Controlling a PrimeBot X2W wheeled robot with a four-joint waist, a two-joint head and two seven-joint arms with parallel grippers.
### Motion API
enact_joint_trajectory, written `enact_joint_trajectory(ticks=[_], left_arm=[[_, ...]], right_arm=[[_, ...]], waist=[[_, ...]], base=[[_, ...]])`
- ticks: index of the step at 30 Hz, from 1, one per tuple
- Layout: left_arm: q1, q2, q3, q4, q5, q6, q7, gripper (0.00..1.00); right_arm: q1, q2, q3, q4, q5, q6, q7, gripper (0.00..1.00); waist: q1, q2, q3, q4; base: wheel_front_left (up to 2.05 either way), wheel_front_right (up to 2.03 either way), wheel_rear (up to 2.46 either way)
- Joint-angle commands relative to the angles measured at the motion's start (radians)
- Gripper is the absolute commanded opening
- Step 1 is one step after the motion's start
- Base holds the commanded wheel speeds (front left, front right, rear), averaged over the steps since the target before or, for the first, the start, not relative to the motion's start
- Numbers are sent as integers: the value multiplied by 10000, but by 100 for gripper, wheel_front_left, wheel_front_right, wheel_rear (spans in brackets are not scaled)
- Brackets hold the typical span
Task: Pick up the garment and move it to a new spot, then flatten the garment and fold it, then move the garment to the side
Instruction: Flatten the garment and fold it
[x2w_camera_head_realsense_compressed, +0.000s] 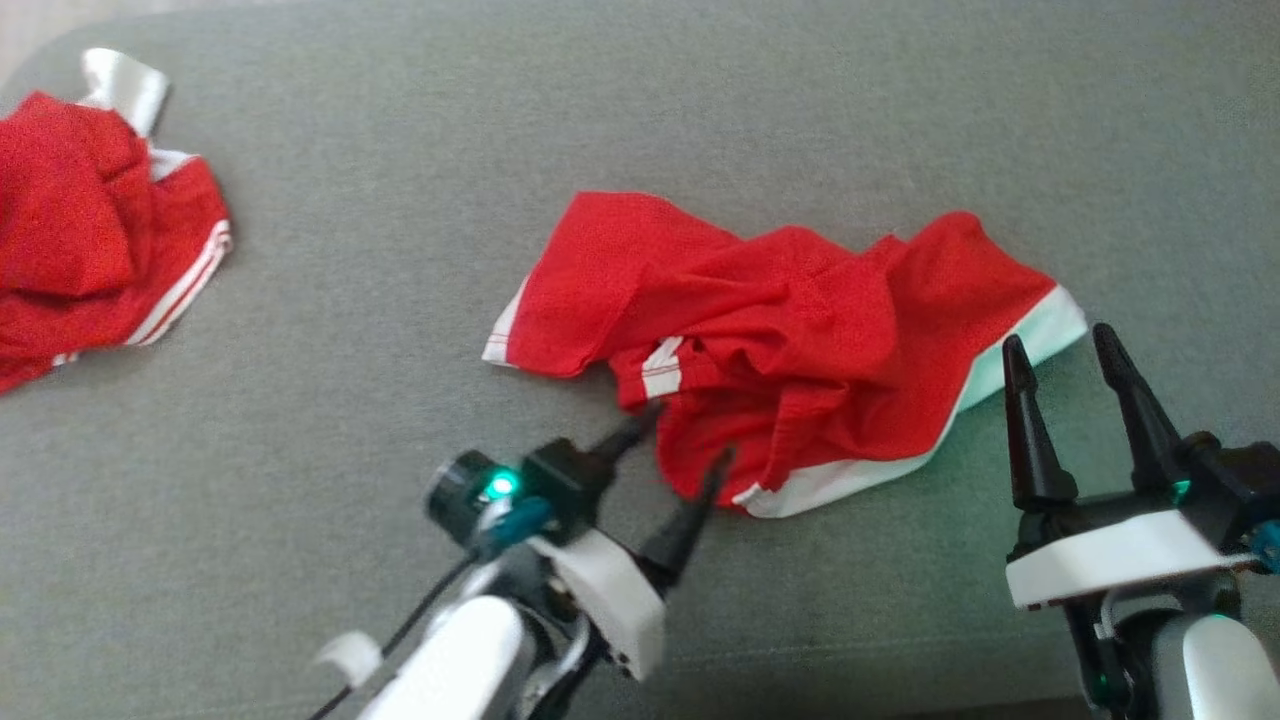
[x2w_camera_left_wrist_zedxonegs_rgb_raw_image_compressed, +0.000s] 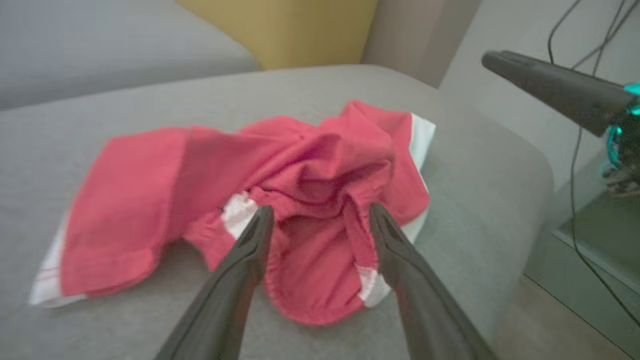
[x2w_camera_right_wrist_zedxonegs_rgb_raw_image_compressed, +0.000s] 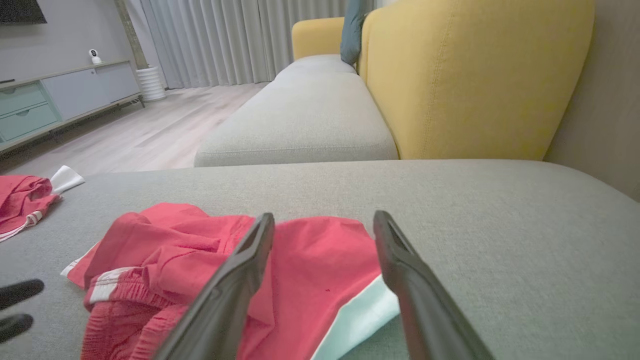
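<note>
Garment (x2w_camera_head_realsense_compressed: 790, 340) lies crumpled mid-sofa (x2w_camera_head_realsense_compressed: 700, 100), seemingly unflattened, folding not done; left claw (x2w_camera_head_realsense_compressed: 686, 434) and right claw (x2w_camera_head_realsense_compressed: 1059, 338) both released, empty.

Head view: the left gripper (x2w_camera_head_realsense_compressed: 683, 438) sits low, near 6 o'clock. Its 2 long dark fingers are spread wide and point toward 1 o'clock. Its pale forearm (x2w_camera_head_realsense_compressed: 470, 665) rises from the bottom edge, and a green light (x2w_camera_head_realsense_compressed: 498, 487) glows at the wrist. The right gripper (x2w_camera_head_realsense_compressed: 1060, 340) stands at 4 o'clock, its 2 fingers parted and pointing toward 12 o'clock above a white wrist housing (x2w_camera_head_realsense_compressed: 1110, 560). Nothing is clamped between either pair.
</note>
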Motion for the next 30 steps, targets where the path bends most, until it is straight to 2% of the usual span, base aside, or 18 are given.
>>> enact_joint_trajectory(ticks=[1, 5, 12, 13, 14, 20, 30], left_arm=[[-426, -93, 65, -76, -164, -128, 128, 100], [-914, -293, -514, 770, -611, -358, 373, 100], [-1602, -403, -979, 1917, -1199, -453, 191, 100], [-1677, -408, -1014, 2062, -1267, -456, 159, 40], [-1738, -412, -1006, 2195, -1333, -428, 101, 0], [-1912, -384, -550, 2531, -1700, -115, -446, 0], [-1369, 519, 94, 2050, -1945, 414, -505, 0]], right_arm=[[-342, -49, 245, -272, 88, 42, -5, 100], [-464, -44, 314, -157, 171, 42, -80, 100], [-539, -41, 276, 7, 399, 42, -255, 100], [-539, -41, 260, 26, 424, 42, -282, 100], [-543, -41, 251, 43, 457, 42, -304, 100], [-532, -40, 107, 141, 580, 42, -393, 100], [-619, -40, -111, 190, 590, 42, -284, 100]], waist=[[0, -1, 186, -209], [0, -1, 441, -589], [0, -1, 742, -1048], [0, -1, 763, -1067], [0, -1, 786, -1088], [0, -1, 869, -975], [0, -1, 820, -376]], base=[[0, 0, 0], [0, 0, 0], [0, 0, 0], [0, 0, 0], [0, 0, 0], [0, 0, 0], [0, 0, 0]])
